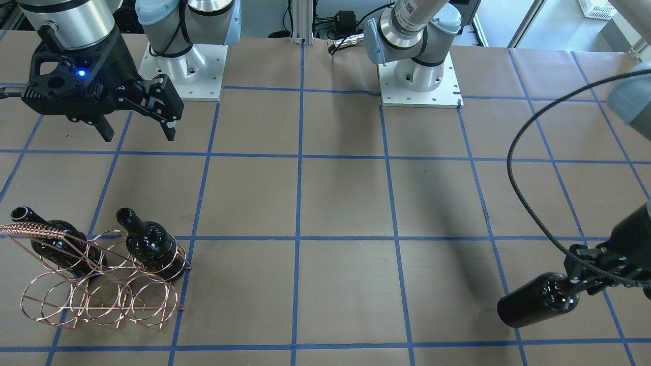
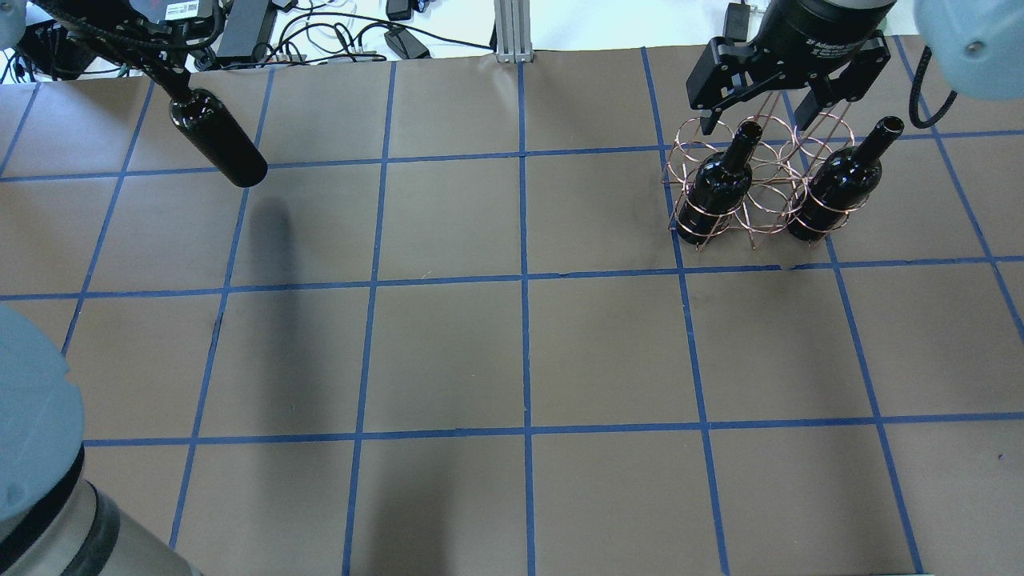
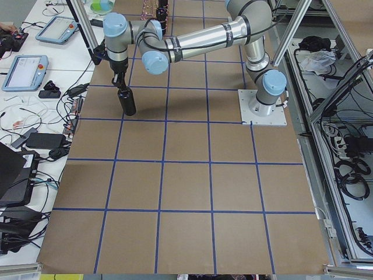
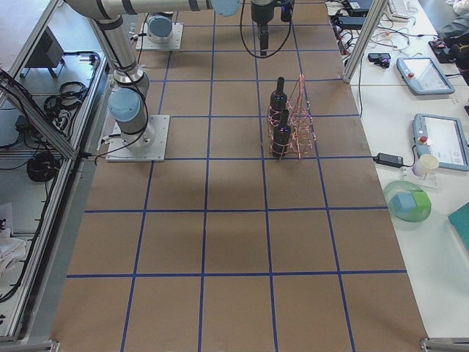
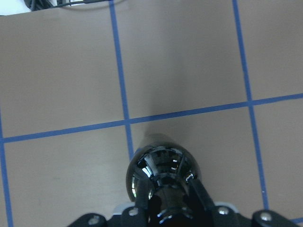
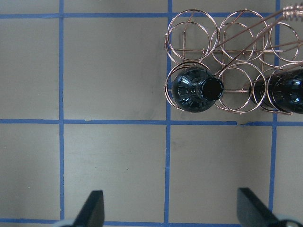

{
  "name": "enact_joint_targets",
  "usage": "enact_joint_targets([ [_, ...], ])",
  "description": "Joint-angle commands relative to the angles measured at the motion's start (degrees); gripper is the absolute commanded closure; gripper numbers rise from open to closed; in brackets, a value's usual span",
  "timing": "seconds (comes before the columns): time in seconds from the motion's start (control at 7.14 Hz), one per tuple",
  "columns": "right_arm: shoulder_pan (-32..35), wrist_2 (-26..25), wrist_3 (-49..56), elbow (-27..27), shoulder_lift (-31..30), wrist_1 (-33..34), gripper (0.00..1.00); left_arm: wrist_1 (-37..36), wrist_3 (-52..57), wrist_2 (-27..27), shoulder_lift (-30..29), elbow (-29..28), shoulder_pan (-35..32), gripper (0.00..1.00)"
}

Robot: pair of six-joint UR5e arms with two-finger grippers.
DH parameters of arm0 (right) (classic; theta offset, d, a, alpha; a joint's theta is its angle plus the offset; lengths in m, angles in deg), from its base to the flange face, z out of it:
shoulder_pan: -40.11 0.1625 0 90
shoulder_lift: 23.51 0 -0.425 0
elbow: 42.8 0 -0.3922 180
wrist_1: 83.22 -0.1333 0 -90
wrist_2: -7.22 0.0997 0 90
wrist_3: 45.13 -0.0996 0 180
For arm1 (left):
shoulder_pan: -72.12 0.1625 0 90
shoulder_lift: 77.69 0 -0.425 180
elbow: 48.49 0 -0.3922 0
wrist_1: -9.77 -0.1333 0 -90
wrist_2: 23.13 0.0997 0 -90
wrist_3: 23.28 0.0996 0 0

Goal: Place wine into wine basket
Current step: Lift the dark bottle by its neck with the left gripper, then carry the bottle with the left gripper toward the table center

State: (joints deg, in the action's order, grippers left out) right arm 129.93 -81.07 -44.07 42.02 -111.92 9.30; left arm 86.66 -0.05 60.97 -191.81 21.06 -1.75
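Observation:
My left gripper (image 1: 574,284) is shut on the neck of a black wine bottle (image 1: 536,306) and holds it tilted above the table, far from the basket; the bottle also shows in the overhead view (image 2: 218,138) and the left wrist view (image 5: 163,172). The copper wire wine basket (image 1: 35,230) stands at the other side (image 2: 770,198) with two black bottles upright in it (image 2: 720,180) (image 2: 836,188). The ring between them (image 6: 236,87) is empty. My right gripper (image 2: 760,112) is open and empty, above and just behind the basket (image 6: 236,47).
The table is brown paper with a blue tape grid (image 2: 524,280). The two arm bases (image 1: 419,76) (image 1: 183,66) stand at the robot's edge. Cables and power supplies (image 2: 344,32) lie beyond the far edge.

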Motion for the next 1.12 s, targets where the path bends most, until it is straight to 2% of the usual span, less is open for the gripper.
enact_joint_targets([
  [0.0,0.0,0.05,0.0,0.09,0.0,0.03,0.0,0.63,-9.73,-0.43,7.04,8.53,-8.09,1.0],
  [0.14,0.0,0.05,0.0,0.0,0.0,0.03,0.0,-0.07,-15.44,-0.26,8.81,11.45,-12.4,1.0],
  [0.42,0.0,0.05,0.0,0.0,0.0,0.03,0.0,-0.16,-23.02,-0.08,10.49,13.58,-20.22,1.0],
  [0.7,0.0,0.05,0.0,0.0,0.0,0.03,0.0,-1.12,-26.11,0.53,11.02,16.38,-27.17,1.0],
  [0.98,0.0,0.05,0.0,0.0,0.0,0.03,0.0,-8.82,-29.29,0.45,10.93,21.03,-31.49,1.0],
])
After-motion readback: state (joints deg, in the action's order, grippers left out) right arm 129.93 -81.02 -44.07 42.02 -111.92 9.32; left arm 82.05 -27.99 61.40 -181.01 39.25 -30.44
